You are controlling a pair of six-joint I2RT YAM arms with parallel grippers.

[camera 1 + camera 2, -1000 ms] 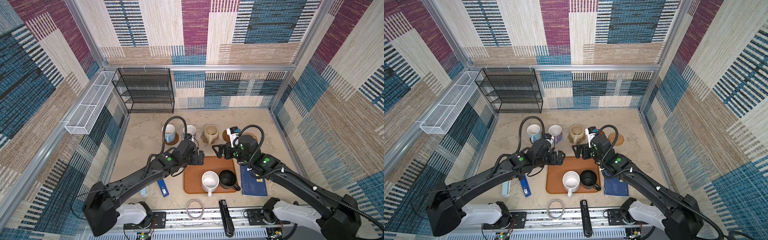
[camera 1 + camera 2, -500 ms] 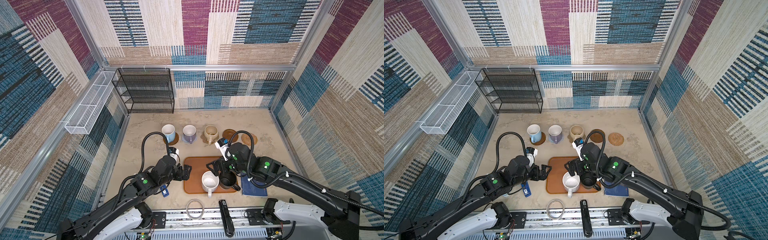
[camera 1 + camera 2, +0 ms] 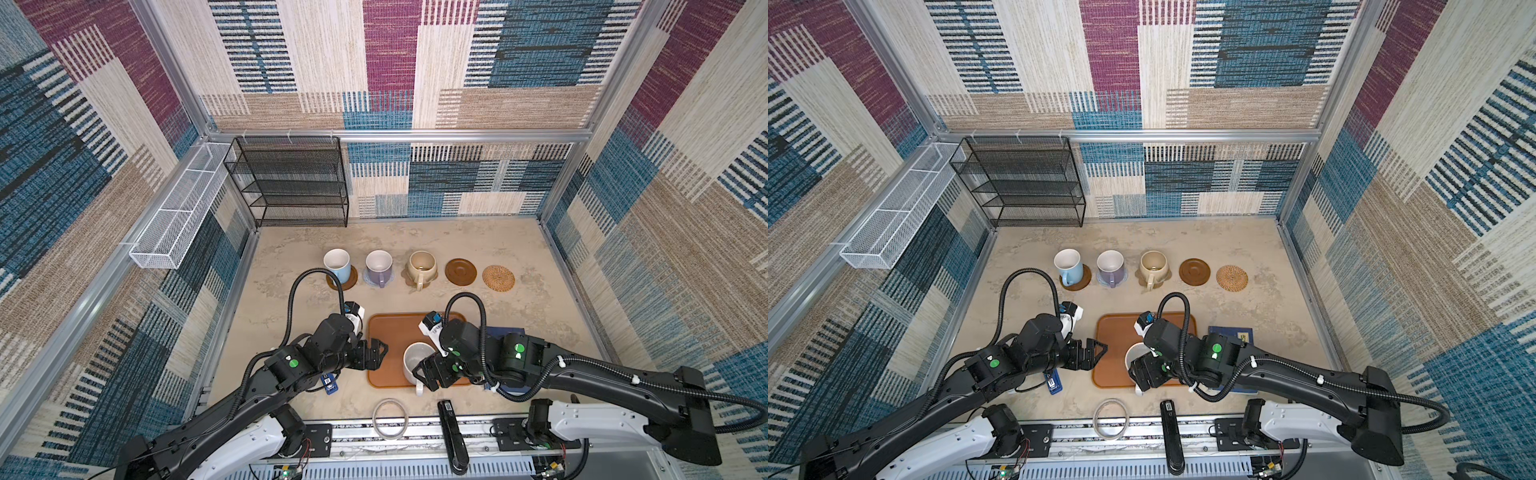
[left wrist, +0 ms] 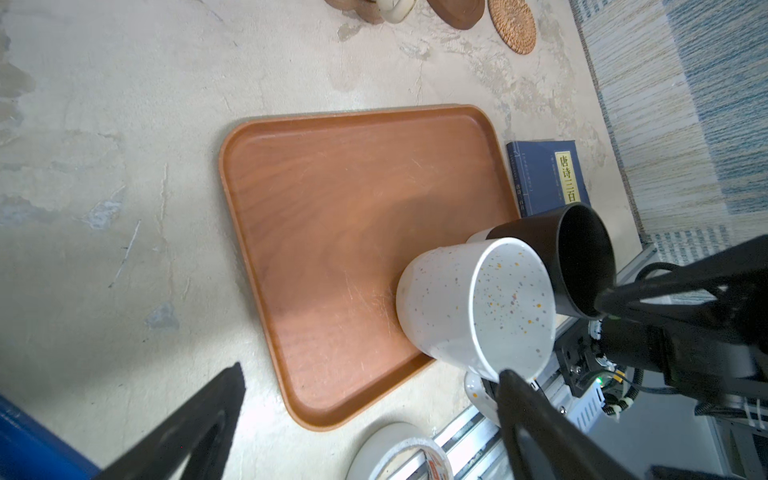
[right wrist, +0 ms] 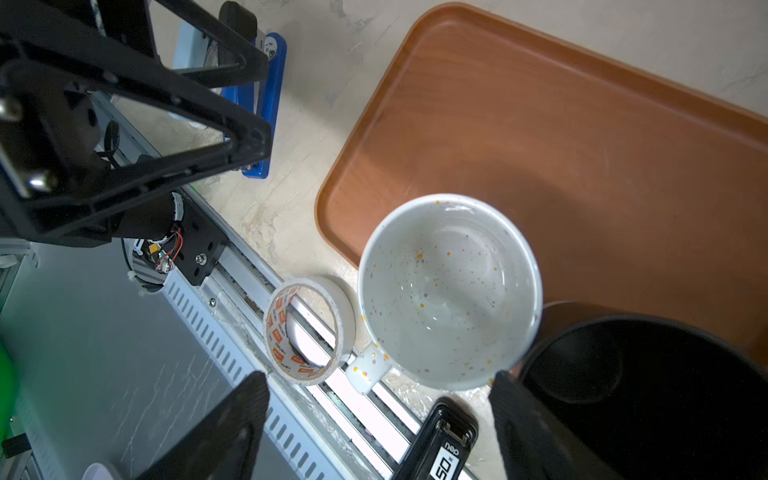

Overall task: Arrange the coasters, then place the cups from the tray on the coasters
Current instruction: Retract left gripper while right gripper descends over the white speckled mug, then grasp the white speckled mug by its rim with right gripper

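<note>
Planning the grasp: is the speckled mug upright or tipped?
Upright: the speckled mug stands on the tray, its open mouth facing up.

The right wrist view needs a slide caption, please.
Right gripper, jaws open, at the speckled cup beside the black cup on the tray.

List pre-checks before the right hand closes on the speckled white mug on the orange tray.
1. Jaws open on the right hand, over the speckled white ceramic mug: ok.
2. That mug upright on the rust-orange rounded rectangular tray: ok.
3. Clearance between one finger and the all-black mug next to it: cannot tell; they look very close.
4. The left hand open, by the tray's rim, apart from both mugs: ok.
5. The dark brown wooden disc coaster and the round rattan coaster bare for set-down: ok.
</note>
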